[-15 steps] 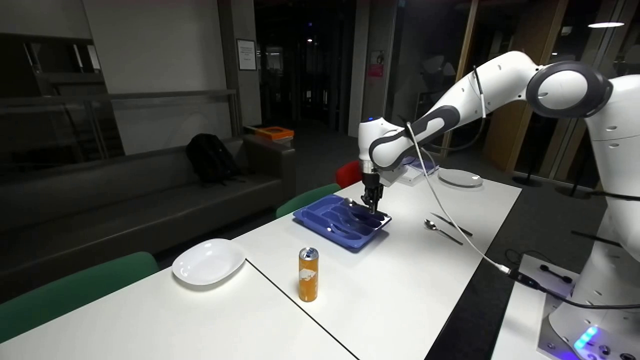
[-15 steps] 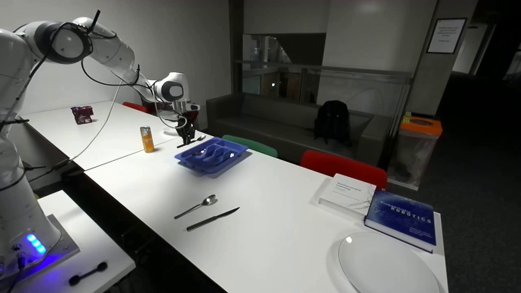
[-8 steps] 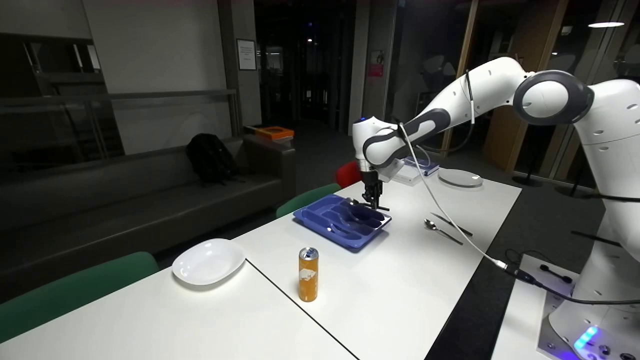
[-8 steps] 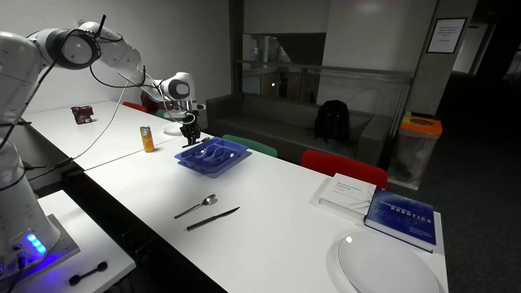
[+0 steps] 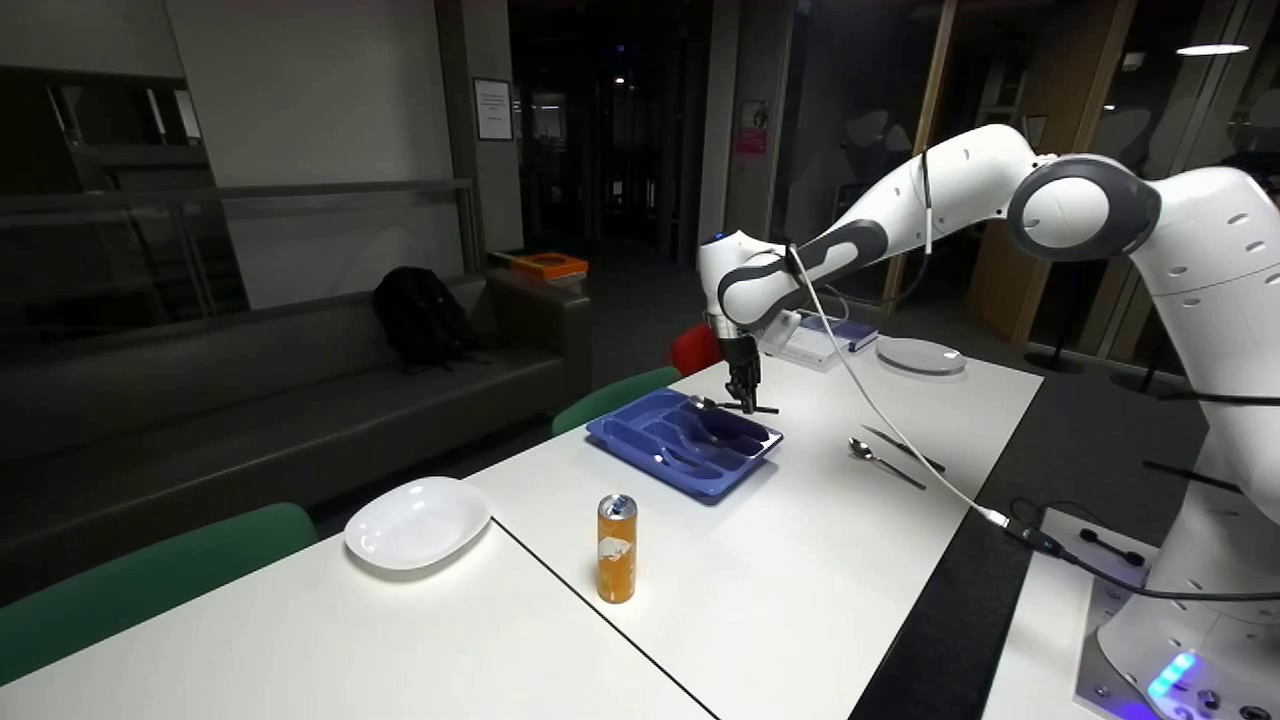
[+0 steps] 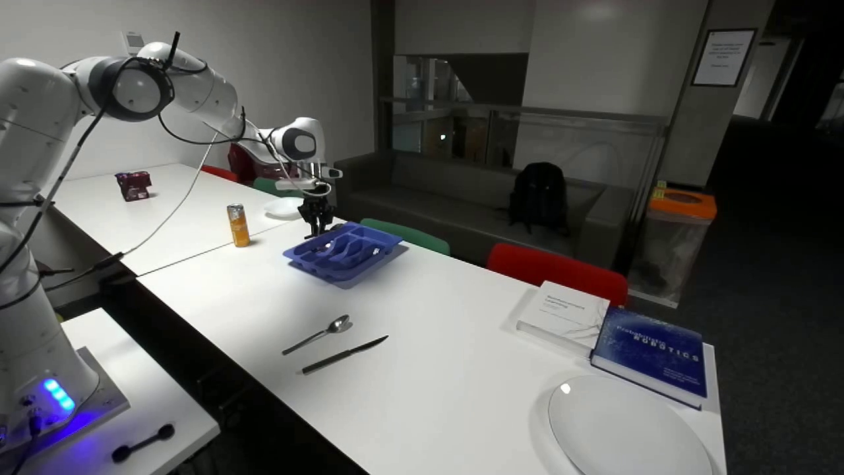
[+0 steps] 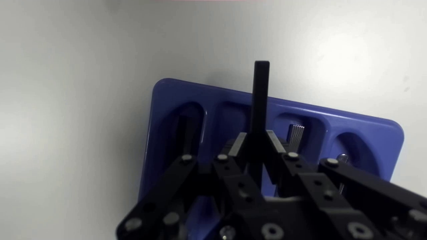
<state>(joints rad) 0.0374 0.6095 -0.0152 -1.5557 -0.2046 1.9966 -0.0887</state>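
- While the end effector hangs over the blue cutlery tray, its jaws are clamped around the dark handle of a spoon.
- The handle's end juts past the rim in the wrist view; whether spoon and tray touch, I cannot tell.
- A loose spoon and a knife lie side by side on the bench.
- An orange can stands upright near the tray.
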